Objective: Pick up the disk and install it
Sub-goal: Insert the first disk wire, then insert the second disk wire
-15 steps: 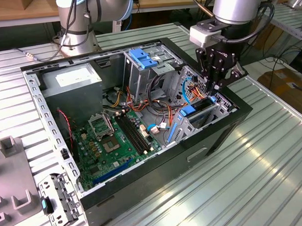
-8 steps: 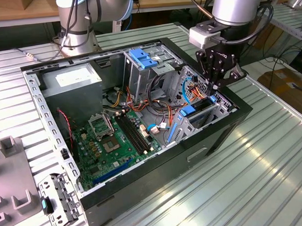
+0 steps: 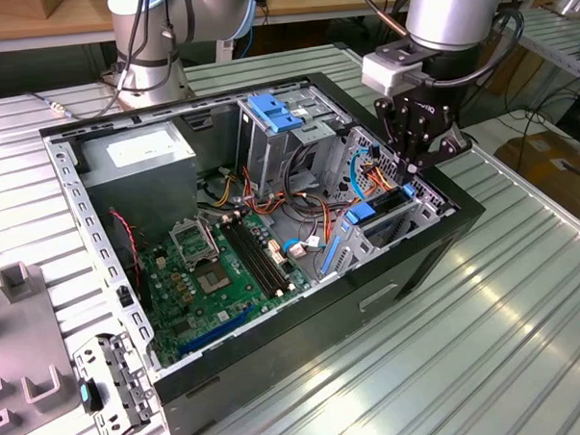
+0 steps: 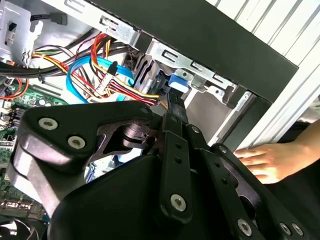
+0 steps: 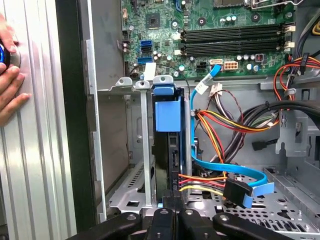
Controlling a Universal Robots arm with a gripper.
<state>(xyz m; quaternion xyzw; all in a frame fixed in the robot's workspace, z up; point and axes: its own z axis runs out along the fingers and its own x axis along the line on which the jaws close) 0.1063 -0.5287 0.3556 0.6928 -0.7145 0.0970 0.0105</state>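
Already the disk [image 5: 166,145] stands on edge in the drive bay of the open computer case [image 3: 305,342], with the gripper [image 3: 411,178] right above it.

Seen in the first wrist view, the disk's blue carrier tab faces the motherboard [image 5: 220,30] and its dark body runs down between the bay's grey metal walls, beside a flat blue data cable [image 5: 235,175] and a bundle of red, yellow and orange wires. Both black fingers [image 5: 172,220] sit pressed close together at the disk's near edge, apparently touching it, though whether they pinch it cannot be told. In the exterior view the bay lies at the case's right corner. A person's hand [image 4: 265,160] rests on the ribbed table [image 3: 525,313] just outside the case wall.
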